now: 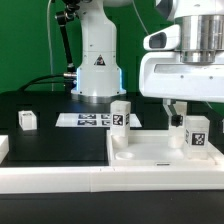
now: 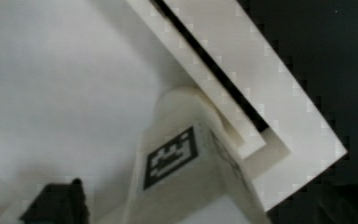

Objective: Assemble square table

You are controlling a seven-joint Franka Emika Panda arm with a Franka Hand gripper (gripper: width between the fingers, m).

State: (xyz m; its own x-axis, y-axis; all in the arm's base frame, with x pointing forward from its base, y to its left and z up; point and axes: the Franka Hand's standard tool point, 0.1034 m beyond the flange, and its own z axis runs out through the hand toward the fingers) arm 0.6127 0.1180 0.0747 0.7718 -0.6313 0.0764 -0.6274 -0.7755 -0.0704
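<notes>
This looks like a robotics lab. A white robot arm base [image 1: 97,60] is bolted upright on a black tabletop [image 1: 45,108] against a plain green backdrop [image 1: 25,40], with cables [image 1: 35,80] trailing behind it. A flat marker board [image 1: 88,120] of printed black-and-white tags lies fixed on the surface, and loose white parts carry the same kind of tags [image 1: 197,129]

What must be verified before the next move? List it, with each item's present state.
1. Leg upright on the slab, near its corner: ok.
2. Fingers gripping that leg: not ok, they are open.
3. That leg seated fully: cannot tell.
4. Second leg upright by the slab's far edge: ok.
5. Third leg mounted: cannot tell, it stands upright on the slab.
6. Fourth leg located: cannot tell.
</notes>
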